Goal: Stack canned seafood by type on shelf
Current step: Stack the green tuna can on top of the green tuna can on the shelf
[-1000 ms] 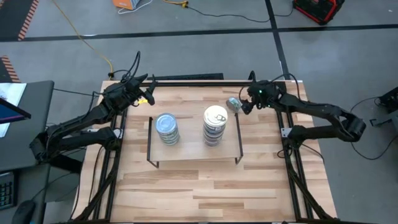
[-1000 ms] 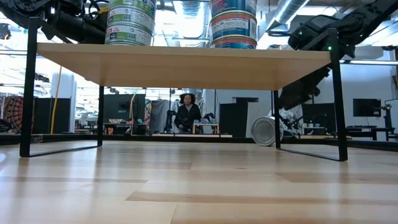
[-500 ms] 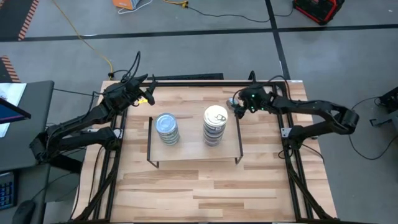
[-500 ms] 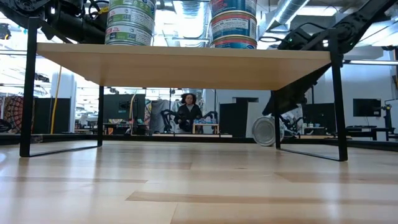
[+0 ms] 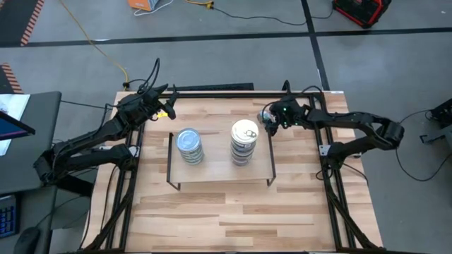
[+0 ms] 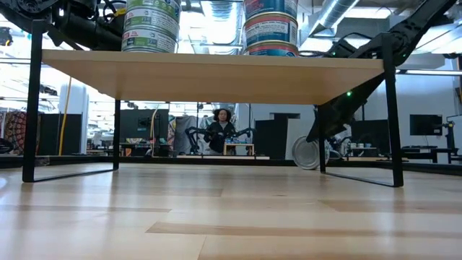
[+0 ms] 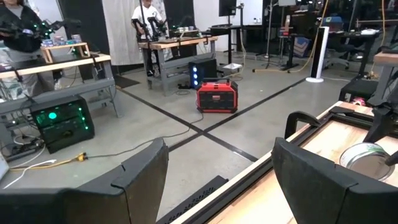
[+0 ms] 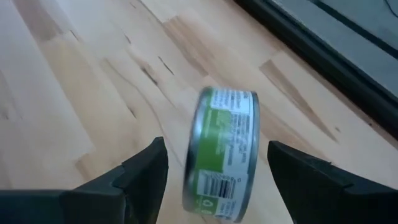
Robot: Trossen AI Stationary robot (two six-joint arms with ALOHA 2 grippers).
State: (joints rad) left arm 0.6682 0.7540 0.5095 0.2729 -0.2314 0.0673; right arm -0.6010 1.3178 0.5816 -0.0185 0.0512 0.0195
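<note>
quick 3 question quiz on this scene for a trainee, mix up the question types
1. True or false: the shelf holds two stacks of tins.
2. Multiple choice: the loose tin between the right end effector's fingers is A) flat on its lid, B) standing on its edge, C) on top of a stack.
3. Fill in: the left end effector waits near the table's far ______ corner, away from the tins.

Key
1. True: a blue-grey-lidded stack and a pull-tab-lidded stack.
2. B; the open fingers sit either side of it, not yet closed on it.
3. Left.
</note>
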